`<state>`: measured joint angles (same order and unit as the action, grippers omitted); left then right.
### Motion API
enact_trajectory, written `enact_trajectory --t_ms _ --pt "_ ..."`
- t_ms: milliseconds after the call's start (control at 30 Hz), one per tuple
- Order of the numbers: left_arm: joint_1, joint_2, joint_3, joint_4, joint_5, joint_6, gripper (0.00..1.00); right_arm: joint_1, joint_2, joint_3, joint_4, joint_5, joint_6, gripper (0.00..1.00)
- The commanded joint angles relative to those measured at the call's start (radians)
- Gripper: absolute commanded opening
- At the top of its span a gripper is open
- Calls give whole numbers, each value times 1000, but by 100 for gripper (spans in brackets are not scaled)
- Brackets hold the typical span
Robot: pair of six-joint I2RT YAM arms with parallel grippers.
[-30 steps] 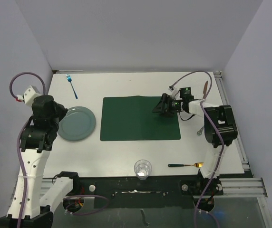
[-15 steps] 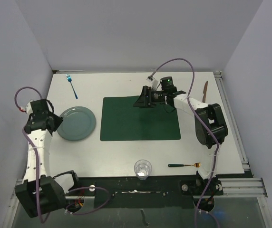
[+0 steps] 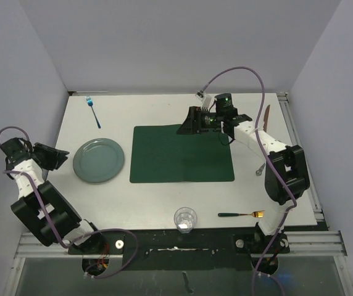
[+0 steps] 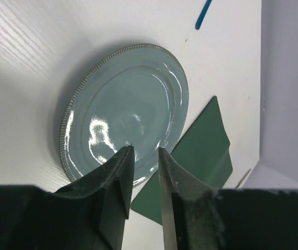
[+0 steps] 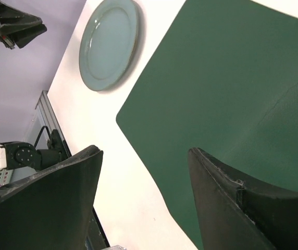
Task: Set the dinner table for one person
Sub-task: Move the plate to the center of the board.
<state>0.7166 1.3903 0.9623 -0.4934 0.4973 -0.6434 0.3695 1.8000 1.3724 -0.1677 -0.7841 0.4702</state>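
Note:
The white dinner table [image 3: 152, 194] holds a dark green placemat [image 3: 182, 154] at its middle. A teal plate [image 3: 99, 160] lies on the table left of the placemat, apart from it. My left gripper [image 3: 57, 155] hangs at the table's left edge, pointing at the plate; its jaws are a narrow gap apart and empty [image 4: 145, 151]. My right gripper [image 3: 181, 129] is wide open and empty above the placemat's far edge [image 5: 144, 151]. The plate [image 4: 125, 112] and placemat [image 4: 198, 153] show past the left fingers. The right wrist view shows the placemat [image 5: 227, 94] and plate [image 5: 110, 44].
A blue fork [image 3: 93, 111] lies at the far left. A clear glass [image 3: 185, 219] stands at the near edge. A dark-handled fork with gold tines [image 3: 241, 214] lies at the near right. A knife [image 3: 266, 114] and a silver utensil [image 3: 260, 170] lie right of the placemat.
My left arm has swung back to the left, off the plate's rim to the table's edge. My right gripper moved from the placemat's right side to its far edge, staying open.

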Motion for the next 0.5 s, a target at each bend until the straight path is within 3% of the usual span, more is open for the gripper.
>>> enact_trajectory --t_ms 0,233,467 --pt "29 52 -37 86 183 18 26 14 -11 47 -35 21 -38 67" --pt "29 95 -95 71 192 66 34 16 -20 23 -26 25 -45 67" --pt "26 65 -143 28 47 126 34 16 -95 -76 57 45 -40 67"
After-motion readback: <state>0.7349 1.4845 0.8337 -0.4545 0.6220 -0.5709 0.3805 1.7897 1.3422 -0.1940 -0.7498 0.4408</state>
